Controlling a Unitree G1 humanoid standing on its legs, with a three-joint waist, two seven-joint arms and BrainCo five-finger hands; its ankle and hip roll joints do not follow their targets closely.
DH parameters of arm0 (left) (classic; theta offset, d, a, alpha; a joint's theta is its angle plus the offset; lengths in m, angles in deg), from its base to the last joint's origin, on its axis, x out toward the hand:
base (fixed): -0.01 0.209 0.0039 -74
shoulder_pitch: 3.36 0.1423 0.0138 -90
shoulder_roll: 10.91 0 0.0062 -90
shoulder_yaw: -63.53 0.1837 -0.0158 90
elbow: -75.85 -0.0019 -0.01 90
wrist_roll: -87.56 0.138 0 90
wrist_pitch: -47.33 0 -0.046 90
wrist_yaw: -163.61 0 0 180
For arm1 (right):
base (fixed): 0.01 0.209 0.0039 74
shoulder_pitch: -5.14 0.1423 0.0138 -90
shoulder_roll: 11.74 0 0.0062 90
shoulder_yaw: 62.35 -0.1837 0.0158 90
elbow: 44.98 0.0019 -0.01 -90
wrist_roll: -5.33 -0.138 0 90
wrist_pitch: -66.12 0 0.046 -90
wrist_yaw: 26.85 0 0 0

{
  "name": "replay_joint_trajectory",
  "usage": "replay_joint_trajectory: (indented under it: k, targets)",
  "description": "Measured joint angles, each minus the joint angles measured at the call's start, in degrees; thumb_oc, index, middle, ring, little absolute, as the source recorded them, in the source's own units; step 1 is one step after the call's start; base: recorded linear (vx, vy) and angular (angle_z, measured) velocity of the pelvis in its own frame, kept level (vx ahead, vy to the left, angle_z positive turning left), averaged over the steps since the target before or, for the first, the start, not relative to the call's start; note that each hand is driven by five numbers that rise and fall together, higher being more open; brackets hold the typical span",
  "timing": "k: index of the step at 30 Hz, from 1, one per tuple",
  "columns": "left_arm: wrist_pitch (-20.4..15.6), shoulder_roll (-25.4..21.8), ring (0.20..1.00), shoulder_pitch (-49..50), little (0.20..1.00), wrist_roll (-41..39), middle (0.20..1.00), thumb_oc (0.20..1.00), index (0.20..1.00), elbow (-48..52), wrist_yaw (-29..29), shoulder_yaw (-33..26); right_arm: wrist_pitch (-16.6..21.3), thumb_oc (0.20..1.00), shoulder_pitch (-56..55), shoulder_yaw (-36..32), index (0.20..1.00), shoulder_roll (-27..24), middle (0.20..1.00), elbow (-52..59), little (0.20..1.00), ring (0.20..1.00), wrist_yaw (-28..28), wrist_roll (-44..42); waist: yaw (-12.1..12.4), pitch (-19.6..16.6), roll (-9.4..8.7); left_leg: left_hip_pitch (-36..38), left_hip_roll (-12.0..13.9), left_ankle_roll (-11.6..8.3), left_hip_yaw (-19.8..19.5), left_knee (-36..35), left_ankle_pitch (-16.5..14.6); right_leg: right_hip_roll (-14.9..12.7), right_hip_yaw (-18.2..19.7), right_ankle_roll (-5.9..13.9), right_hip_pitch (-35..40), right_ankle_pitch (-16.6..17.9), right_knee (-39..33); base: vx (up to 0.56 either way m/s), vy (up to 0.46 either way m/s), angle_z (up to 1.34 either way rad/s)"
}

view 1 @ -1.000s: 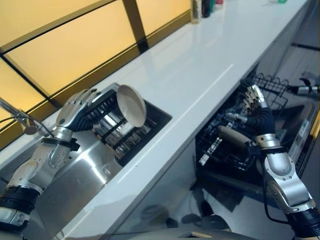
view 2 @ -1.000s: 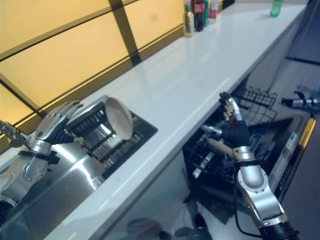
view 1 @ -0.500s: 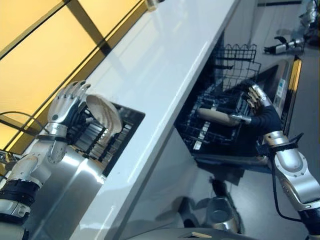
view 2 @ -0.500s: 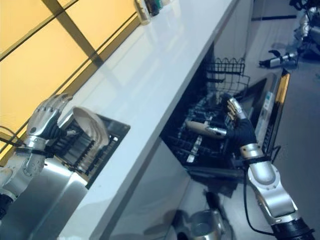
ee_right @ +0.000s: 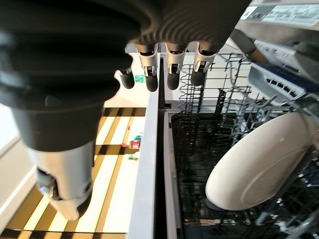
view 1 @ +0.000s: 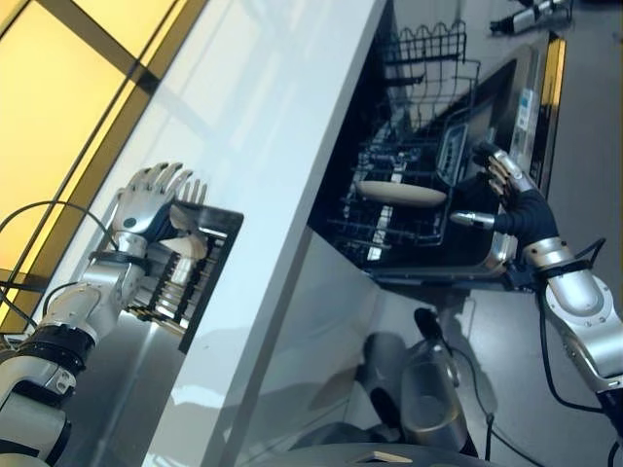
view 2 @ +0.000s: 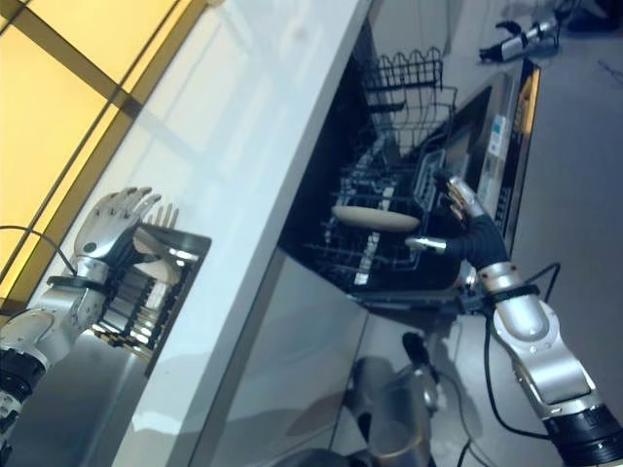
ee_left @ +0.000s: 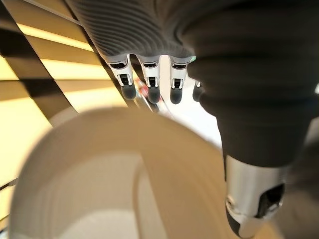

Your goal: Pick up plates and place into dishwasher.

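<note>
Compared with the earlier frames, the whole scene is seen shifted and tilted, so the camera has moved; the white countertop [view 1: 292,107] now runs steeply up the view and more of the open dishwasher [view 1: 531,146] is shown. The right hand [view 1: 508,195] is now held apart from the cream plate [view 1: 401,194], which is seen lying tilted among the wires of the dark lower rack [view 1: 389,233], whereas half a second ago the hand was just beside the plate's edge. Its fingers are held straight and spread, with nothing in them, as is confirmed in the right wrist view, where the plate [ee_right: 259,164] is seen resting in the rack beyond the fingertips [ee_right: 172,79].

The left hand [view 1: 146,206] is seen at the dish rack [view 1: 185,272] set in the steel sink [view 1: 127,389], with its fingers extended and fanned over a second plate [view 1: 185,243], which the hand mostly hides. In the left wrist view that plate [ee_left: 114,174] is shown very close and blurred, between the straight fingers [ee_left: 149,84] and the thumb [ee_left: 254,209]; no curl round it is seen. Whether the plate is touched cannot be told. Its lower part is hidden among the rack's wires.
</note>
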Motion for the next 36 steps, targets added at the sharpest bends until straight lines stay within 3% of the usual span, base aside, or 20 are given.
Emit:
replay_joint_trajectory:
  k: [8, 21, 28, 36]
  targets:
    - [2.7, 0.0, 1.000, -2.3, 1.000, 0.1, 1.000, 1.000, 1.000, -2.0, 2.2, 1.1, -2.1, 1.000, 1.3, 0.0, 1.000, -1.2, 1.000, -0.2, 1.000, 1.000, 1.0, 0.0, 0.1, 0.6, 0.27, -2.7, -0.3, 0.00, -0.1, 0.9, 0.0, -0.3, 0.3, -0.15, -2.7, 0.1, 0.9, -0.03, 0.070, -0.01]
    - [4.2, 0.4, 1.000, -4.0, 1.000, 0.0, 1.000, 1.000, 1.000, -3.2, 3.6, 0.8, -6.4, 1.000, 4.7, -0.3, 1.000, -2.2, 1.000, -0.2, 1.000, 1.000, 1.6, 0.0, 0.3, 0.6, 0.31, -5.5, -1.1, 0.48, -0.5, 1.6, 0.4, -1.8, 0.0, -0.13, -5.5, 0.2, 2.5, -0.02, 0.061, 0.04]
    - [3.6, 0.4, 1.000, -4.4, 1.000, 0.0, 1.000, 1.000, 1.000, -3.9, 4.9, 0.7, -7.5, 1.000, 4.6, -2.7, 1.000, -2.2, 1.000, -0.1, 1.000, 1.000, 2.5, 0.0, 0.4, 0.6, 0.33, -5.8, -1.2, 0.51, -1.4, 2.2, 0.5, -2.3, -0.9, -0.15, -5.4, 0.2, 2.9, 0.02, 0.033, 0.06]
    - [0.2, 0.4, 1.000, -3.6, 1.000, -0.1, 1.000, 1.000, 1.000, -3.8, 8.1, -1.0, -8.0, 1.000, 3.7, -5.0, 1.000, -2.1, 1.000, -0.1, 1.000, 1.000, 3.7, 0.0, 0.9, 0.5, 0.36, -5.6, -1.4, 0.67, -2.3, 2.5, 0.6, -3.0, -1.6, -0.15, -4.8, 0.2, 3.1, 0.01, 0.011, 0.06]
